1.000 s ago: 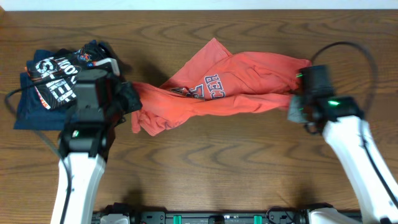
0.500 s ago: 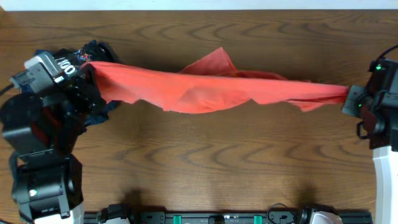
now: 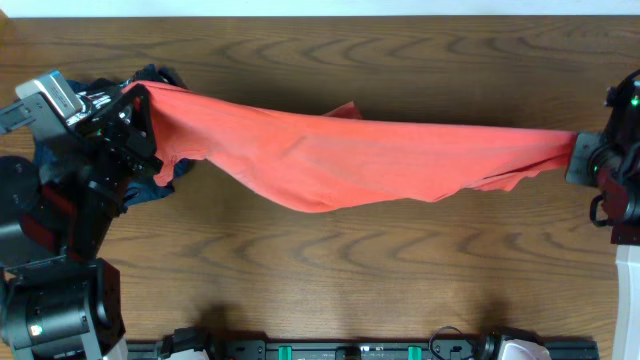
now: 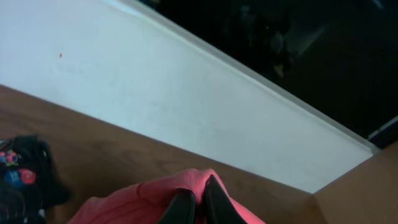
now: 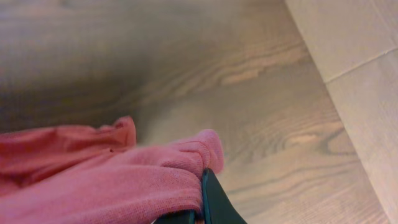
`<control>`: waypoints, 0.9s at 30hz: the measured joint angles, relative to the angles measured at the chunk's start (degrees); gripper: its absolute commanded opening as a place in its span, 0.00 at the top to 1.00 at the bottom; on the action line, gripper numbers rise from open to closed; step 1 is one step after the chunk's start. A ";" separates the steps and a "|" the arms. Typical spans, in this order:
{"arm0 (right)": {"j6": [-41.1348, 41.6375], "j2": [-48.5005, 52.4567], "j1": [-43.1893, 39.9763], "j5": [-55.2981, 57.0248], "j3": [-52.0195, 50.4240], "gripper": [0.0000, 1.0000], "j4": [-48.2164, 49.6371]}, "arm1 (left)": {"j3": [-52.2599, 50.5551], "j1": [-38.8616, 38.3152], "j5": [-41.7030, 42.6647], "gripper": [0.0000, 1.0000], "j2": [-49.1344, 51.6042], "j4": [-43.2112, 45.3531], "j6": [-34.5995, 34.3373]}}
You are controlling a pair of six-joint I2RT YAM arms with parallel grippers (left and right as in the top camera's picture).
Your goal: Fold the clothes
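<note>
Table: brown wood-grain top (image 3: 330, 270), spanning the whole view.
Dark garments: navy heap (image 3: 168, 172), lying far left on the table.
Wall: white (image 4: 155, 93), beyond the far edge.

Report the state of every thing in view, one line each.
coral-red shirt: unfolded, pulled out long between the two hands, lower edge sagging in the middle.
left hand: shut on one end of the shirt.
right hand: shut on the other end of the shirt.
dark garments: crumpled in a heap at the left, partly hidden by the left arm, not held.
</note>
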 measured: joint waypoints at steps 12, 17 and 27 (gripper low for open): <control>-1.25 10.69 -0.44 -7.72 -0.94 0.96 -14.64 | 0.22 0.04 -4.61 0.94 10.47 -13.33 3.13; -2.16 22.18 -0.44 -9.31 -1.33 0.95 -10.80 | 0.22 -0.52 -5.73 0.94 20.15 -13.33 4.28; -4.15 43.25 -0.44 -8.83 -1.79 0.83 0.22 | 0.17 -6.82 -6.75 0.94 39.28 -8.33 6.97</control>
